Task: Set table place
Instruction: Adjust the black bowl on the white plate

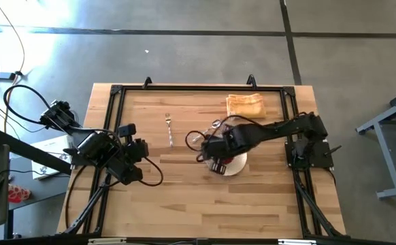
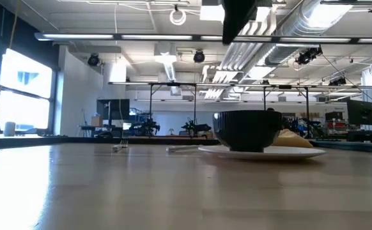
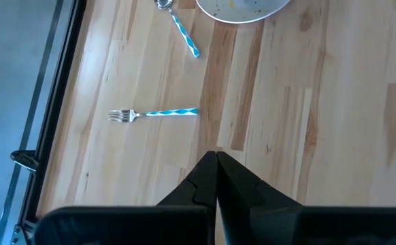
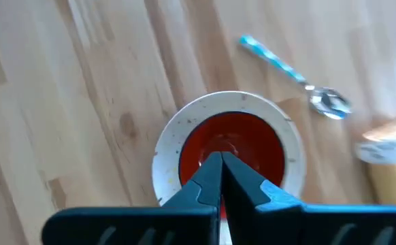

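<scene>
Left of plate (image 1: 237,165), fork (image 1: 169,128) lengthwise

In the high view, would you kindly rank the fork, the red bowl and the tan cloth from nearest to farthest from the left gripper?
1. Thin silver fork, just right of the left gripper.
2. Glossy red bowl, mid-table on the cream plate.
3. Folded tan cloth, far side, right of centre.

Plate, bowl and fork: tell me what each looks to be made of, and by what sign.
The round cream speckled plate looks like glazed ceramic or stoneware: an off-white rim with dark flecks. The smaller red bowl sitting in it seems glossy glazed ceramic, given the bright highlight inside. The thin fork has shiny silver metal tines; its blue-and-white patterned handle could be plastic or enamel, which cannot be told.
</scene>
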{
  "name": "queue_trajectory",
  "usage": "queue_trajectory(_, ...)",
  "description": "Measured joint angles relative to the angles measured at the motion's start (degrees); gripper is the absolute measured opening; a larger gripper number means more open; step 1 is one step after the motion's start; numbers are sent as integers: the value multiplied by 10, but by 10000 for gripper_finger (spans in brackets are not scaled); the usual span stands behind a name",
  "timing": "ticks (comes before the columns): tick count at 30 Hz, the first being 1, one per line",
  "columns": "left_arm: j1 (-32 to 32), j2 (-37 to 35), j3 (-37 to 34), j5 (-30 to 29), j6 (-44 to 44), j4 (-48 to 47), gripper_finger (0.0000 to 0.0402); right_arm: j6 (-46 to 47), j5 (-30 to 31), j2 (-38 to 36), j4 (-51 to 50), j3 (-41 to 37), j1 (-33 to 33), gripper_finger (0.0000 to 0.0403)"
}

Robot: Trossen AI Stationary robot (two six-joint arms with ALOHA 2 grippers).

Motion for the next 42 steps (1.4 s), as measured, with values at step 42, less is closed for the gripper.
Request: queue_trajectory(42,0,0,0,-20,-31,0,0,-11,-104,-111,190,-373,-104,0)
